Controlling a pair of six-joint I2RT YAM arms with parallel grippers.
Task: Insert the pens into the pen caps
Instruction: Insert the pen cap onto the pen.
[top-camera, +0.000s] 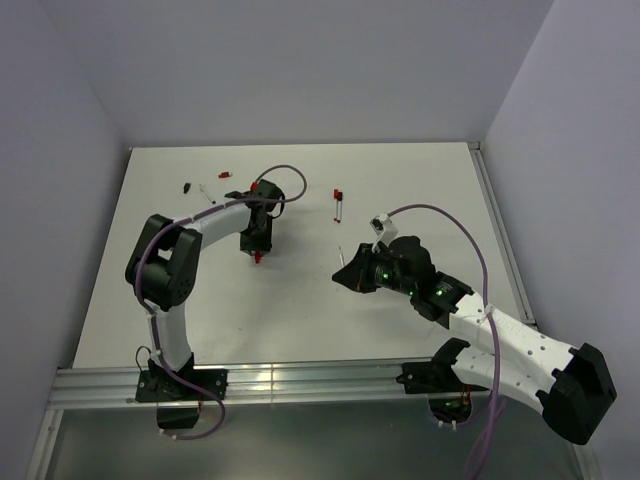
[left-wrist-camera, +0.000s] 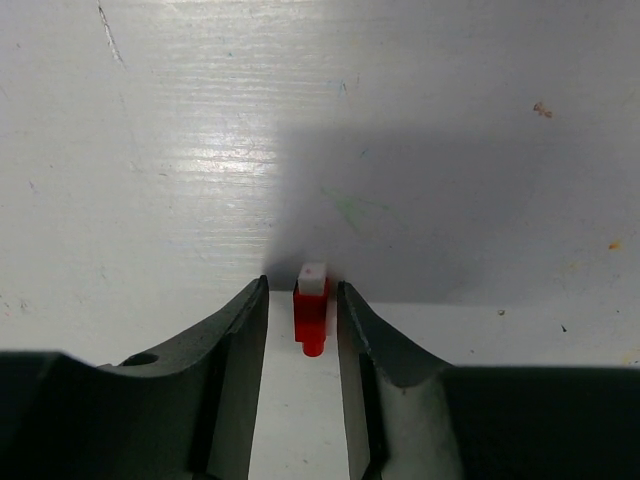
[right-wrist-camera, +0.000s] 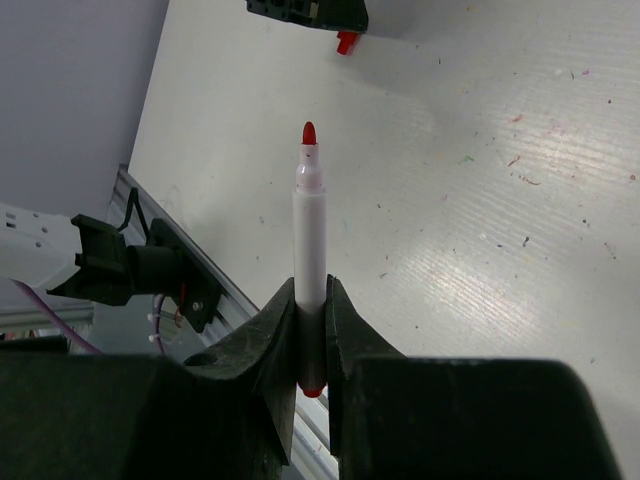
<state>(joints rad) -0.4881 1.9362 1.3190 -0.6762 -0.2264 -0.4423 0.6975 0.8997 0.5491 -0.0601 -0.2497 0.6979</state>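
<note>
Left jaws half open around a red cap; right jaws clamped on a pen.
The red cap sits mid-bench, left of the pen. If one jaw touches it first, it may tip or slip out.

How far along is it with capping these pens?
Done: perhaps one far pen, red at its end; too small to tell. In hand: the right hand grips an uncapped red-tipped pen; the left hand straddles a red cap, not pinching it. Left: joining those, plus loose pens and caps farther back.
</note>
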